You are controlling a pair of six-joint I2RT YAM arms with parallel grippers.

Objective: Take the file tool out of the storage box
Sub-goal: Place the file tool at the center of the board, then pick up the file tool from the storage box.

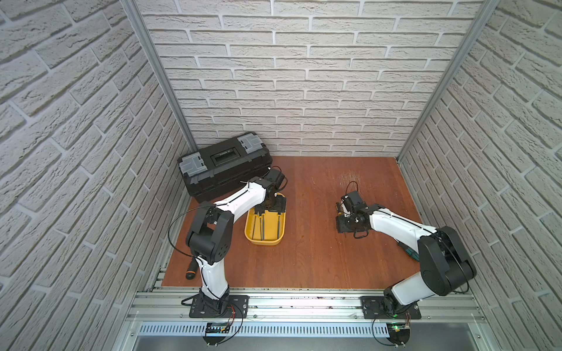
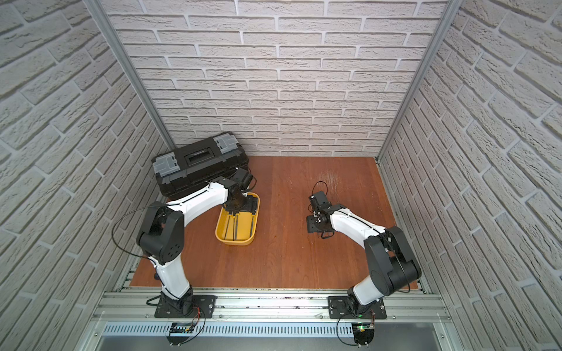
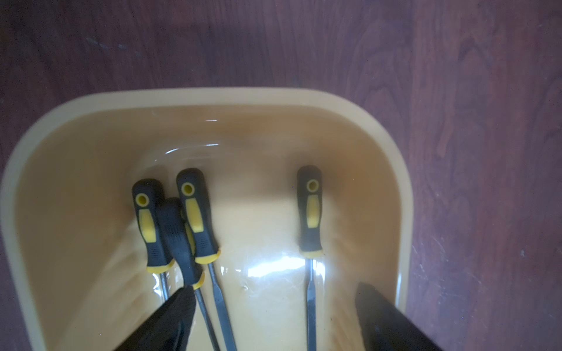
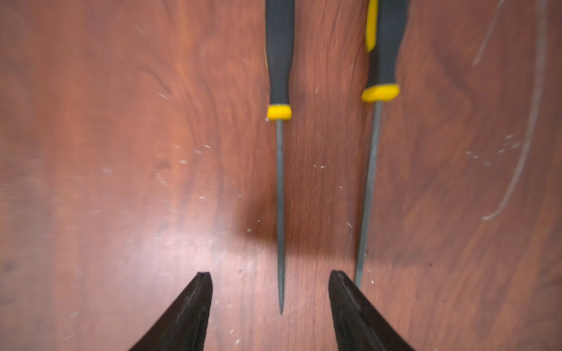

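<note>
Left claw (image 3: 275,287), jaws spread, hangs in the shallow yellow plastic storage box (image 3: 213,95) over black-and-yellow-handled file tools (image 3: 197,212); right claw (image 4: 269,273) gapes, seemingly empty, astride a slim grey file (image 4: 279,197).

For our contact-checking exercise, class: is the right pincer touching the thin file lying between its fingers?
Apart. The right wrist view shows the right pincer open, with bare table showing on either side of the thin file.

Shallow yellow tray (image 1: 264,242) holds 4 black-and-yellow files (image 3: 310,212) lying lengthwise; 2 loose files (image 4: 280,182) lie side by side on the table (image 4: 121,152).
</note>
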